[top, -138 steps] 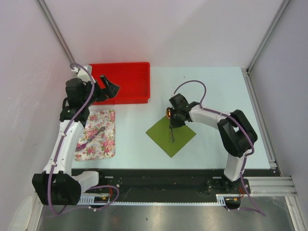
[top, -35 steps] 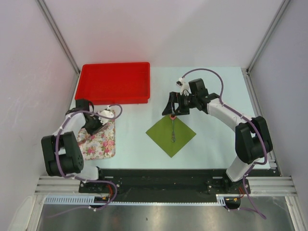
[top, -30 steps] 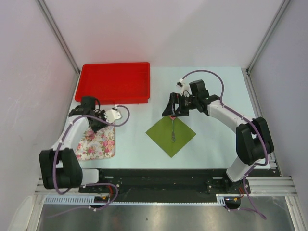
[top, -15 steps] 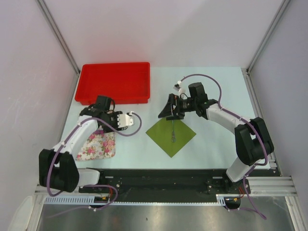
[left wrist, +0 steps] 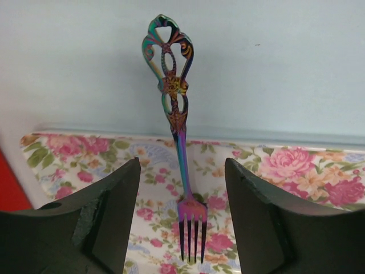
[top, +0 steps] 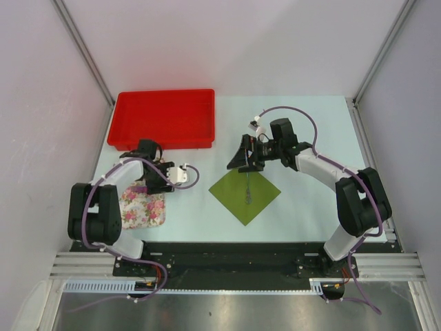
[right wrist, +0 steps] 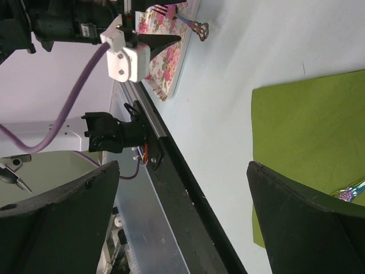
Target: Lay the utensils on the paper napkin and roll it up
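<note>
Iridescent metal, purple at the tines and green-gold in its pierced, scrolled handle, made up the fork (left wrist: 173, 85). It lay with its tines on the floral cloth (left wrist: 296, 171) and its handle reaching past the cloth's edge over the smooth pale table (left wrist: 274, 68). The left gripper (left wrist: 181, 171) stood over it, matte black fingers apart on either side, touching nothing. On the flat olive-green paper napkin (top: 256, 196) lay a second utensil (top: 247, 189), a thin dark line from above; the right wrist view cut off all but its shiny end. The right gripper (top: 241, 160) hung near the napkin's far corner, jaws wide and empty.
</note>
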Action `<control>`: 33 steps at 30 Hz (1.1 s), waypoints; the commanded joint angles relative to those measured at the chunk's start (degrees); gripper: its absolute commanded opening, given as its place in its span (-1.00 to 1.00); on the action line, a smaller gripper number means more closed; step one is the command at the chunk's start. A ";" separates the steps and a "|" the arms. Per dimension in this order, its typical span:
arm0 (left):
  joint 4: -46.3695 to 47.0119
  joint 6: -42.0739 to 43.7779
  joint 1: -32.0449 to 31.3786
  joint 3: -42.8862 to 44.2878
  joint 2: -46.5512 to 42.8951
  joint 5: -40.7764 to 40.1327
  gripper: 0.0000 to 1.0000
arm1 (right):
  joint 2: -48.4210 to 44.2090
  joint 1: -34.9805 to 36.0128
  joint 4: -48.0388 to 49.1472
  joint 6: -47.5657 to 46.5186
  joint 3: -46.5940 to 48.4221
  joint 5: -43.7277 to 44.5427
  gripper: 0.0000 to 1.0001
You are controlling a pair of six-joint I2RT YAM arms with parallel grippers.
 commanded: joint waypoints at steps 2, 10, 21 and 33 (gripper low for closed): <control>2.66 4.96 0.38 -0.55 2.62 4.28 0.23 | 0.56 -0.80 0.42 -0.79 0.72 -1.59 0.99; -3.04 9.44 -0.49 -0.46 -2.81 2.17 -0.90 | 0.73 -0.71 1.65 0.53 0.19 -3.08 1.00; -7.11 12.97 -22.01 1.73 -26.46 -0.62 -1.00 | 1.44 4.46 12.98 9.05 -0.95 -8.88 0.99; -5.08 12.26 -37.85 8.32 -21.02 -3.98 -1.00 | 2.23 12.03 13.24 8.35 -4.29 -8.10 0.56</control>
